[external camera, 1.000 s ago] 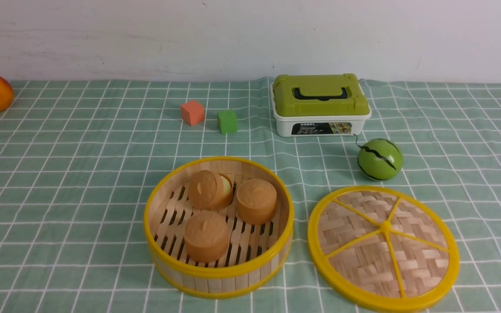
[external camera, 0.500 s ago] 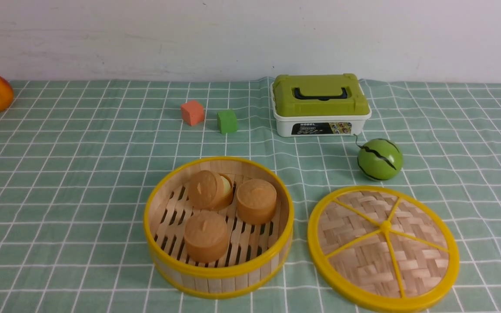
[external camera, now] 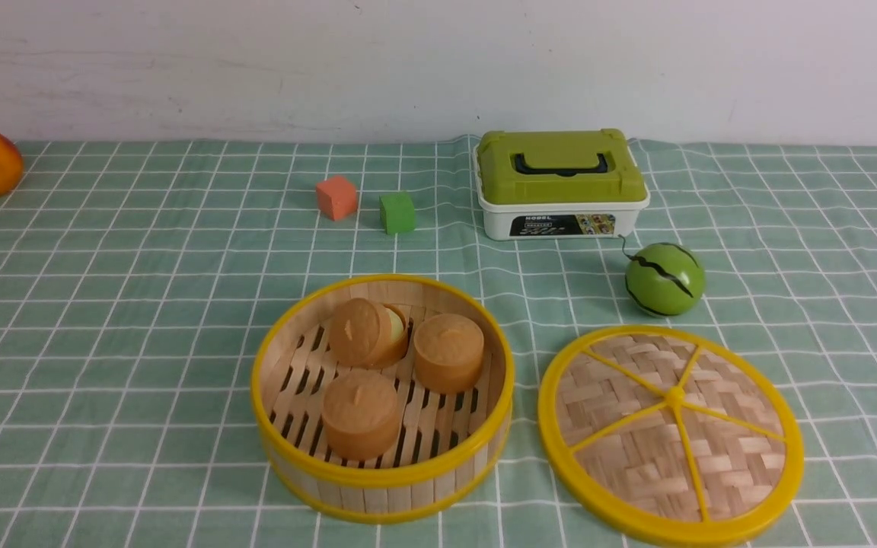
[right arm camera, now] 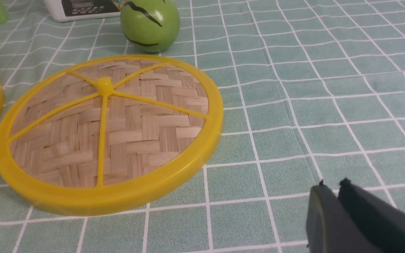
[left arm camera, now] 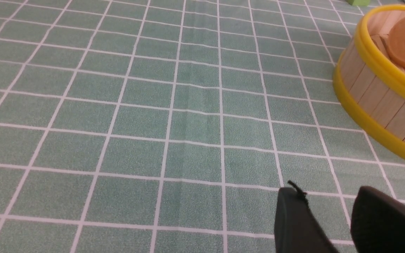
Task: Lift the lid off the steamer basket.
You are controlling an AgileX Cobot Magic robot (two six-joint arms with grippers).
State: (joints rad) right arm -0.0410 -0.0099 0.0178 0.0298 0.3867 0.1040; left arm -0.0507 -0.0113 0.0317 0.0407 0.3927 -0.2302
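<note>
Judging from how things lie, the removal step is done: the lid [external camera: 671, 435] rests flat on the cloth near the bench's front edge, toward the right corner, just beside the open steamer basket [external camera: 383, 398], apart from it. Three brown buns [external camera: 362, 413] sit uncovered inside. The right gripper [right arm camera: 332, 191] hangs clenched and empty beside the lid; the left gripper [left arm camera: 329, 203] is parted, holding nothing, near the basket's wall. No further move seems called for beyond keeping both arms clear. Nothing on the bench has shifted since a second ago.
</note>
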